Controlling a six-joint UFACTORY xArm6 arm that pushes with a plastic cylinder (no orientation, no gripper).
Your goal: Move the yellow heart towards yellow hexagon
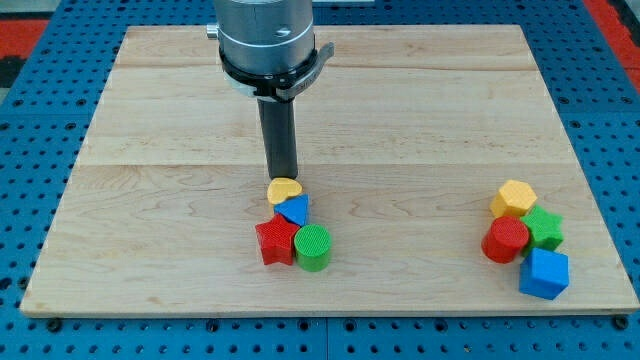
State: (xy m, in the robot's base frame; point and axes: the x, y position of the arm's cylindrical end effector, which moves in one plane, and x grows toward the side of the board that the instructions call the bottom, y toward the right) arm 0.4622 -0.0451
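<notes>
The yellow heart lies near the board's bottom middle, at the top of a small cluster. My tip stands right at the heart's top edge, touching or almost touching it. The yellow hexagon sits far to the view's right, at the top of a second cluster. The heart touches a blue triangular block just below it.
A red star and a green cylinder sit below the blue triangular block. At the right, a red cylinder, a green star and a blue block crowd under the hexagon. The wooden board ends near the clusters' bottom.
</notes>
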